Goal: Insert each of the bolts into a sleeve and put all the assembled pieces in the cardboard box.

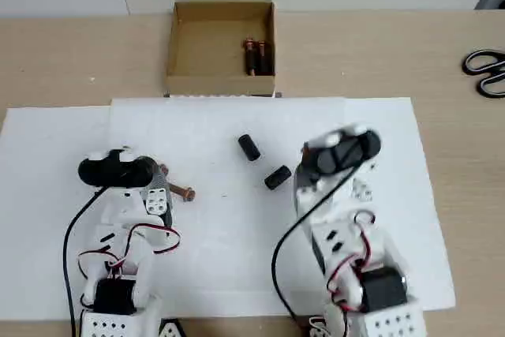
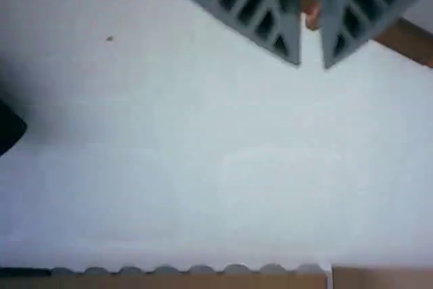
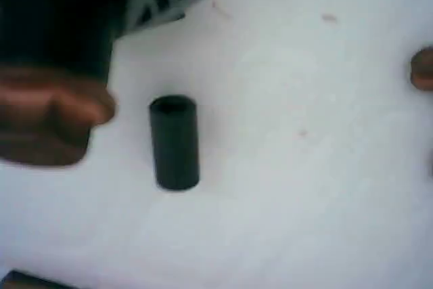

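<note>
Box, upper centre of the high view, already carries finished pieces against its right wall. Two sleeves lie loose on the paper at mid-frame, both on their sides and apart from each other: upper sleeve and lower sleeve, the latter just beside the right arm. Left hand, lower left of the high view, is closed to a narrow slit, with a copper bolt showing behind the fingers, on the paper; not gripped. A loose bolt lies just to the right of that hand. Right hand: how far open cannot be told. In its wrist view a blurred black and copper mass sits close to the lens at left, and whether that is a held piece cannot be confirmed. Scissors lie at the right edge of the worktop, well apart from the work. Assessment: task part done, two sleeves outstanding. Risks: how much of the bolt the grip has cannot be seen, and if slight the bolt may pivot or slip when pressed at a sleeve mouth. A sleeve on its side may roll if struck off-axis or brushed by the right arm. The loose bolt is near enough to the left hand to be dragged when that arm moves
</note>
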Available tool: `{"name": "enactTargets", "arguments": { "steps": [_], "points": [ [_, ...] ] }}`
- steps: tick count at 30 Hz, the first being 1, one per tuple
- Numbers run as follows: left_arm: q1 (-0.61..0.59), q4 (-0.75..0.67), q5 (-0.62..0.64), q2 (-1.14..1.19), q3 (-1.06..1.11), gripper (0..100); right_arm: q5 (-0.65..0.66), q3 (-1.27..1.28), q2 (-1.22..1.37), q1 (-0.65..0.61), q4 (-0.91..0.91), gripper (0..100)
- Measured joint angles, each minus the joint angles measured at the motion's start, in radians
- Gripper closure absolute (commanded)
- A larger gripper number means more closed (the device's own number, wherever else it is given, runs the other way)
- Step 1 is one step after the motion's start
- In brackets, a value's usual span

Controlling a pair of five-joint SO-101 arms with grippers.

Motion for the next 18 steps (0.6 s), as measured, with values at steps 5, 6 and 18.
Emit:
{"name": "enactTargets", "arguments": {
  "steps": [5, 6, 18],
  "points": [
    [0.0, -0.002, -0.003, 0.0, 0.0, 99, -0.011, -0.264, 0.342, 0.0, -0.064, 99.5],
    [0.0, -0.002, -0.003, 0.0, 0.0, 99, -0.011, -0.327, 0.411, 0.0, -0.069, 99.5],
    [0.0, 0.021, -0.109, 0.0, 0.0, 99, -0.011, -1.129, 1.203, -0.002, -0.071, 99.5]
  ]
}}
